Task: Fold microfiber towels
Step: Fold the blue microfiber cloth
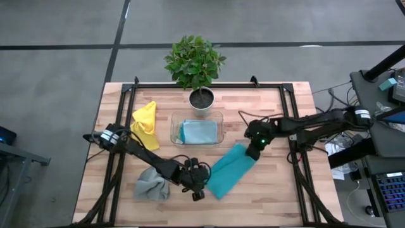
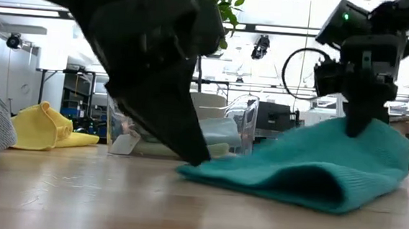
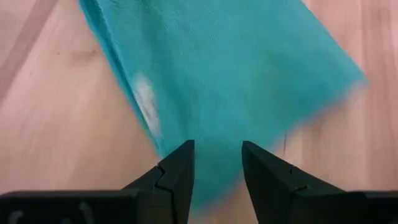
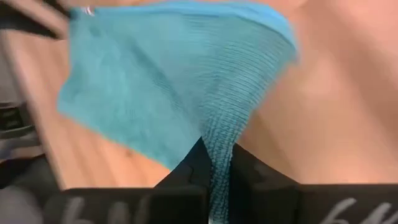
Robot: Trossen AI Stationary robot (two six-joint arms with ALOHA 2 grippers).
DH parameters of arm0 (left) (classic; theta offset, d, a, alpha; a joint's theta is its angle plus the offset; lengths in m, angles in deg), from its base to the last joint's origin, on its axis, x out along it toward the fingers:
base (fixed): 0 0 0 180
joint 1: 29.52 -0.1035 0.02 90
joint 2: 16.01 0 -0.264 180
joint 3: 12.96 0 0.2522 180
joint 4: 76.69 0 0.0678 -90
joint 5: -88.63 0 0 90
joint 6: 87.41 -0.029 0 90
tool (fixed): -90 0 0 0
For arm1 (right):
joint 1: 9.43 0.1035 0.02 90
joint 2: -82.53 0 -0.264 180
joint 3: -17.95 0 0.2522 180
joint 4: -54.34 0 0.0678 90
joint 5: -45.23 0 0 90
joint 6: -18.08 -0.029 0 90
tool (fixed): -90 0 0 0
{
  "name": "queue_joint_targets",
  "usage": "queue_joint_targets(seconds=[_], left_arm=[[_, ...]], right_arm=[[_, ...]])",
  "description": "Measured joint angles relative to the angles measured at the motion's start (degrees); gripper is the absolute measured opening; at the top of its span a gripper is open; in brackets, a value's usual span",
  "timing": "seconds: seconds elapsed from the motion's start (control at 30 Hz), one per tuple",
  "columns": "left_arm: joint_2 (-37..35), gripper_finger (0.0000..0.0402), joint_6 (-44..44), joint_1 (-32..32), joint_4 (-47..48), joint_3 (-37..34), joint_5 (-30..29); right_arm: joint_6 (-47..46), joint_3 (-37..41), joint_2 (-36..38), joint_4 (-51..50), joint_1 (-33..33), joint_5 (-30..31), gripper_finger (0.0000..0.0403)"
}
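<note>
Wooden table [image 1: 278,190] bears teal towel [image 1: 228,170], plant [image 1: 195,63] behind.

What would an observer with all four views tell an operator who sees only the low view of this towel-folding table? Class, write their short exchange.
Operator: Is the right gripper really gripping the teal towel?
Observer: Yes. Its wrist view shows the right gripper shut on a pinched fold of the teal towel.
Operator: And the dark mass in front of me?
Observer: That is the left gripper, fingers apart, at the towel's other end.
Operator: What is inside the tray?
Observer: From above, a light blue towel lies in the clear tray.
</note>
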Motion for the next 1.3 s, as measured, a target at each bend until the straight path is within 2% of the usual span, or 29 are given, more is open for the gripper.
queue_joint_targets(seconds=[0.2,0.33,0.6,0.87,1.3], left_arm=[[-1.43,0.0118,-0.02,0.27,-0.08,-0.13,-0.3],[-1.47,0.0118,0.14,0.34,-0.38,-0.13,-0.67],[1.02,0.0118,0.22,0.37,-5.72,-0.62,-2.79],[2.18,0.0118,0.22,0.31,-6.96,-0.9,-5.89],[2.18,0.0118,0.28,0.22,-7.03,-1.42,-6.25]], right_arm=[[2.33,-9.42,1.31,-16.11,2.15,11.03,0.0013],[1.05,-13.69,-1.84,-19.18,4.94,15.73,0.0013],[-2.2,-19.87,-10.69,-18.11,12.8,19.28,0.0013],[-4.8,-26.69,-19.95,-14.79,19.16,19.87,0.0013],[-1.92,-39.22,-34.92,-14.8,22.08,22.14,0.0013]])
